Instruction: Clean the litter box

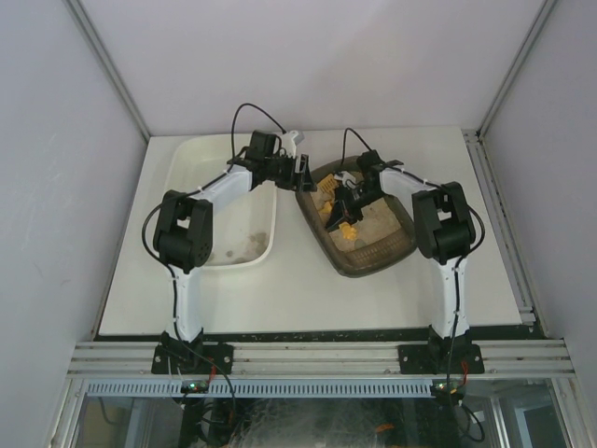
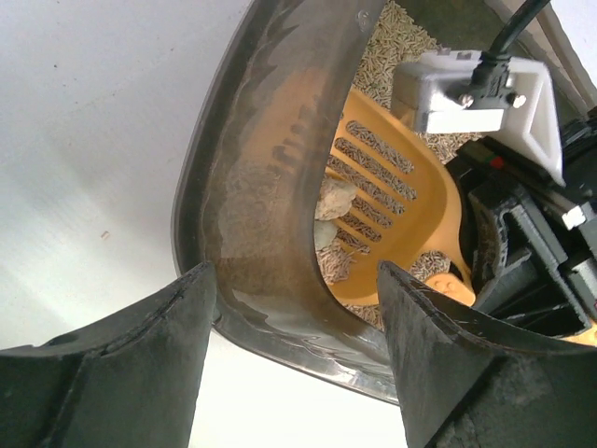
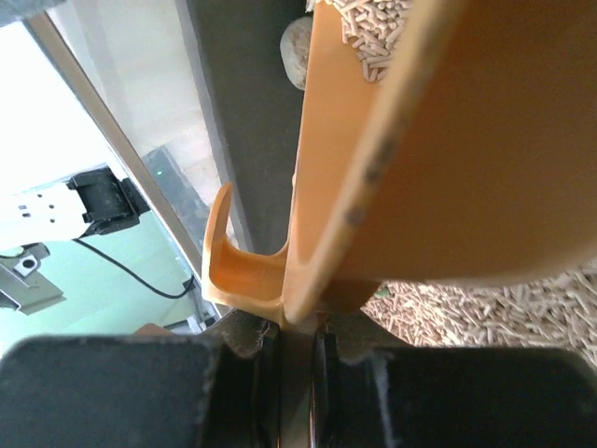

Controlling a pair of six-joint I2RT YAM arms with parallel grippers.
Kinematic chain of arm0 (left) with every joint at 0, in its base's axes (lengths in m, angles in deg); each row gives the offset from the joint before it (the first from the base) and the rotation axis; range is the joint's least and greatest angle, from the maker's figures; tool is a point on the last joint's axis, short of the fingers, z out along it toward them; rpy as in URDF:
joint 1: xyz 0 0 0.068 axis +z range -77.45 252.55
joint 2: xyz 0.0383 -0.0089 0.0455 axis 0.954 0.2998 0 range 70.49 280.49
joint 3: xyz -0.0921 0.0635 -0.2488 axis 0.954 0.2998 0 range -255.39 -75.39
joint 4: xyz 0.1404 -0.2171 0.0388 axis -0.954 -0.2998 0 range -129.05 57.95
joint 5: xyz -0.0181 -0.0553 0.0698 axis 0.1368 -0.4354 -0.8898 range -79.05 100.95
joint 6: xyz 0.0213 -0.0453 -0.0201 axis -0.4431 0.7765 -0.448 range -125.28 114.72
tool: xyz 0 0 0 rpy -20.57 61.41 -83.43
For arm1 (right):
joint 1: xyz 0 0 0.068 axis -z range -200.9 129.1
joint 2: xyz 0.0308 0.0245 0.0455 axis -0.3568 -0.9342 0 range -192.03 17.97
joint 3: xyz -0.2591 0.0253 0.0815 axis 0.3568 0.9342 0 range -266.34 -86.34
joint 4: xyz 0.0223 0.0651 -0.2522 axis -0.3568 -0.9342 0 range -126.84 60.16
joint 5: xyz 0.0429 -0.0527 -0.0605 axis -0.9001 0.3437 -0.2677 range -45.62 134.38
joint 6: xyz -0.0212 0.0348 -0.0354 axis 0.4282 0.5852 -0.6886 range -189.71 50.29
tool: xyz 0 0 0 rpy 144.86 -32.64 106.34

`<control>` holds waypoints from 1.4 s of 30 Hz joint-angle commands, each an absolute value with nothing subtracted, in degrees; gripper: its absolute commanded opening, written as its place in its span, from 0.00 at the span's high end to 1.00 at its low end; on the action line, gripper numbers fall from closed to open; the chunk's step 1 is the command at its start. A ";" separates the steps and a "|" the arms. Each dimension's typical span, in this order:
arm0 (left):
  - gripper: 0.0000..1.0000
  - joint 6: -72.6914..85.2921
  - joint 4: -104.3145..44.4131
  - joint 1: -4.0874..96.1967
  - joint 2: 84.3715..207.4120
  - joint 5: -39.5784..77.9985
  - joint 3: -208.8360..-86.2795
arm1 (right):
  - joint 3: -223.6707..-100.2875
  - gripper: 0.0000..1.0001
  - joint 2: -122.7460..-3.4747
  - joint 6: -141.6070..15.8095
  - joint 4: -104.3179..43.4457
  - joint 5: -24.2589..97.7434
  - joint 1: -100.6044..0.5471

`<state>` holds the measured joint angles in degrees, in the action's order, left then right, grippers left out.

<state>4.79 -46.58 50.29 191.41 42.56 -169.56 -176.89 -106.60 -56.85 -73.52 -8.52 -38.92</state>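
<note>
Orange slotted scoop (image 2: 434, 215) inside the litter box (image 2: 270, 168).
Right wrist view: right gripper (image 3: 298, 329) clamped on the scoop handle. Left wrist view: left gripper (image 2: 294, 280) jaws wide, astride the box rim.

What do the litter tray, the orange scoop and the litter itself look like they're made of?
Dark brown-grey rounded litter tray: likely moulded plastic, semi-glossy; its thick rim shows sheen and dusty smears. Orange slotted scoop: smooth matte plastic by its thin moulded slots. Beige litter: small cylindrical pellets, perhaps pressed wood or plant fibre; cannot tell which.
</note>
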 commanded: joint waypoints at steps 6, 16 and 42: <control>0.26 6.84 -44.53 49.81 190.41 43.57 -173.84 | -180.47 1.00 -110.71 -64.80 -84.29 -11.92 -47.21; 0.26 7.52 -44.12 49.72 190.59 43.36 -174.90 | -175.09 1.00 -111.34 -56.86 -71.35 -24.74 -45.26; 0.00 -3.03 -54.49 49.47 178.51 35.10 -169.11 | -160.92 1.00 -95.71 -52.07 -54.90 -17.96 -36.88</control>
<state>0.41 -52.68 49.68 186.27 37.38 -170.74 -160.74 -98.41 -47.93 -53.79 -18.01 -37.46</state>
